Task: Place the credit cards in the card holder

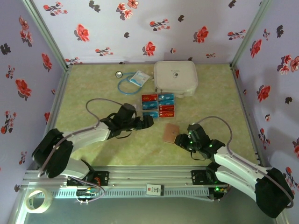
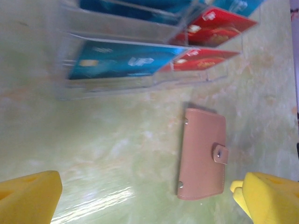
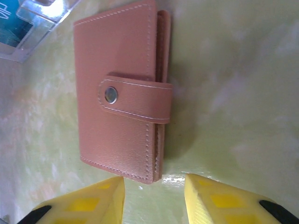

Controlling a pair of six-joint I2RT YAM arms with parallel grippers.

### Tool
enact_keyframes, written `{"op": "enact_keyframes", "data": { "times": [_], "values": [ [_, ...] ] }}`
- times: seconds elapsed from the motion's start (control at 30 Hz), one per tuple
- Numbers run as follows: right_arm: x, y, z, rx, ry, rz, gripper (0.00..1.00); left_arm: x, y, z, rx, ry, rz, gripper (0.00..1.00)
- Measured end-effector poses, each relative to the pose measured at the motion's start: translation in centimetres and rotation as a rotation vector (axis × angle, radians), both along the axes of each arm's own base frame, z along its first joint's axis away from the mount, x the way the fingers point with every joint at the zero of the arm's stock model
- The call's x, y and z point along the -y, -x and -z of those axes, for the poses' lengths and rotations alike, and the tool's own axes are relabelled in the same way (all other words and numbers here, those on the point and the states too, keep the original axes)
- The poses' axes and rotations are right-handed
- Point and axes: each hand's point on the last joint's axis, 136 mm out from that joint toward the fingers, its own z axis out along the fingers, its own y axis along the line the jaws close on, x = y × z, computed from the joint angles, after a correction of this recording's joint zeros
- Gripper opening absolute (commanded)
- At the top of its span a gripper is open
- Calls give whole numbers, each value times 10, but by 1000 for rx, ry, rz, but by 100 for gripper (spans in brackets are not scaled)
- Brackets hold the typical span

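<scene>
Several red and blue credit cards (image 1: 158, 103) lie in a clear plastic rack at the middle of the table; in the left wrist view they appear as blue cards (image 2: 126, 60) and red cards (image 2: 205, 58). The card holder (image 1: 171, 132), a pinkish-brown wallet snapped closed, lies flat just in front of them. My right gripper (image 1: 180, 138) is at its near edge: in the right wrist view the fingers (image 3: 154, 196) stand apart with nothing between them, the card holder (image 3: 119, 93) just ahead. My left gripper (image 1: 148, 120) is wide open (image 2: 149, 200), left of the card holder (image 2: 202, 158).
A large white zip case (image 1: 175, 78) stands at the back, with a blue tube loop (image 1: 126, 85) and a small packet (image 1: 138, 78) to its left. A tape roll (image 1: 37, 199) lies off the table's near left corner. Flowered walls close in three sides.
</scene>
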Motion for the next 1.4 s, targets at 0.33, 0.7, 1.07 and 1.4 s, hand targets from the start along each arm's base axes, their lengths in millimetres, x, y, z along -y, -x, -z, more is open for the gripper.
{"op": "enact_keyframes", "data": {
  "times": [0.33,0.7,1.07,1.4],
  "values": [
    [-1,-8,10,-2,1,16,24,73,4,16,-8,12,127,98],
    [0,-13,18,1,-8,30,19,100,1,38,-38,22,161,89],
    [0,-16,20,3,-15,36,18,128,1,45,-59,84,194,84],
    [-1,-17,21,2,-19,38,18,139,3,36,-49,201,197,64]
  ]
}}
